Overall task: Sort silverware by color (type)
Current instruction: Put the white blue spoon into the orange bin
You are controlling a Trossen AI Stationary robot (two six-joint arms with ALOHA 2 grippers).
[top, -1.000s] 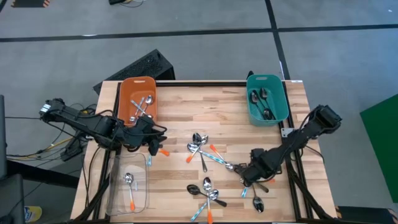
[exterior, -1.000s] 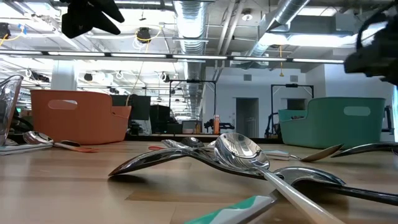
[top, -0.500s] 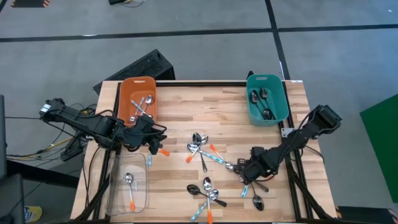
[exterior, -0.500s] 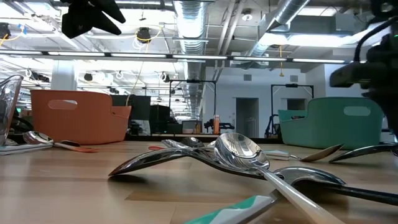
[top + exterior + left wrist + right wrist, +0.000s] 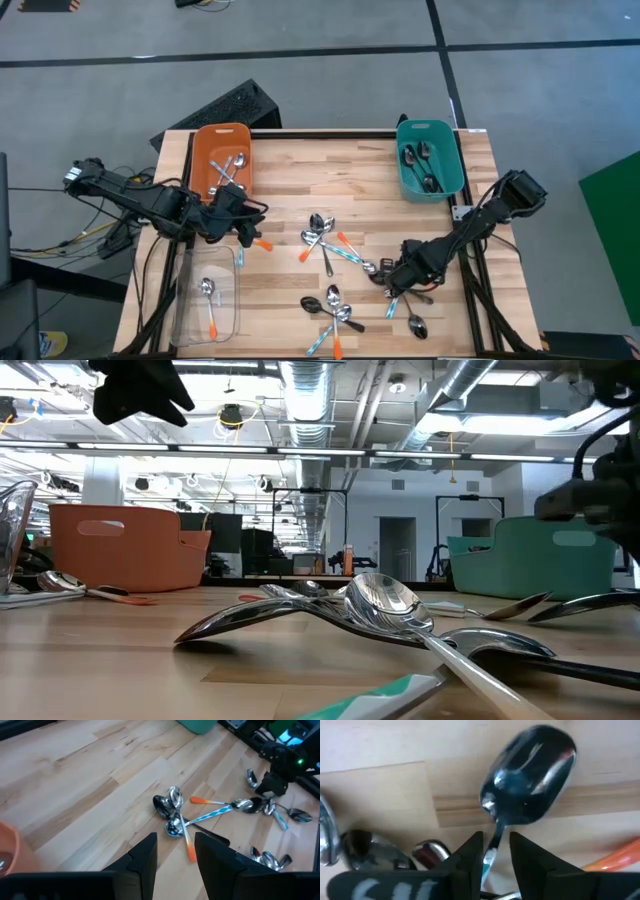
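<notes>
Right hand: being lowered at the bench's four o'clock, fingers narrowly straddling a glossy oval spoon's neck.
Left hand: being held narrowly parted, at nine o'clock.
Silverware: lying scattered on pale wood.

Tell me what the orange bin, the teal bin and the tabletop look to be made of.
Orange bin: probably moulded plastic, matte, with rounded corners and one even colour.
Teal bin: likely the same plastic, with a cut-out handle seen in the low view.
Tabletop: wood, seemingly butcher-block, with pale glued strips and visible grain.
</notes>
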